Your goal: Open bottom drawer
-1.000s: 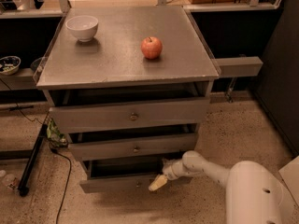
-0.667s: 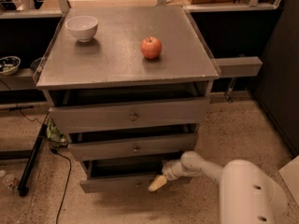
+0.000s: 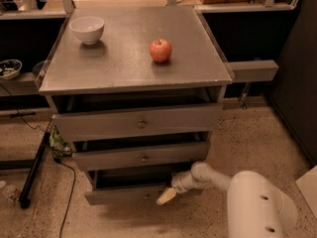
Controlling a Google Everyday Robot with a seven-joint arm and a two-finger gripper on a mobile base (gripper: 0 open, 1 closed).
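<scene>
The grey cabinet [image 3: 133,78] has three drawers, all standing slightly out. The bottom drawer [image 3: 119,195] is the lowest and slimmest, with a tiny round knob [image 3: 146,196] at its centre. It is pulled out a little, showing a dark gap above its front. My gripper [image 3: 166,196] is at the right part of that drawer front, just right of the knob, with a pale fingertip [image 3: 165,197] against the front. The white arm [image 3: 233,182] reaches in from the lower right.
A white bowl [image 3: 87,29] and a red apple [image 3: 160,50] sit on the cabinet top. A black pole [image 3: 33,175] and a cable [image 3: 64,182] lie on the floor to the left. A dark panel [image 3: 297,83] stands on the right.
The gripper stays at the bottom drawer's front. The arm's white body has shifted slightly left in the lower right corner.
</scene>
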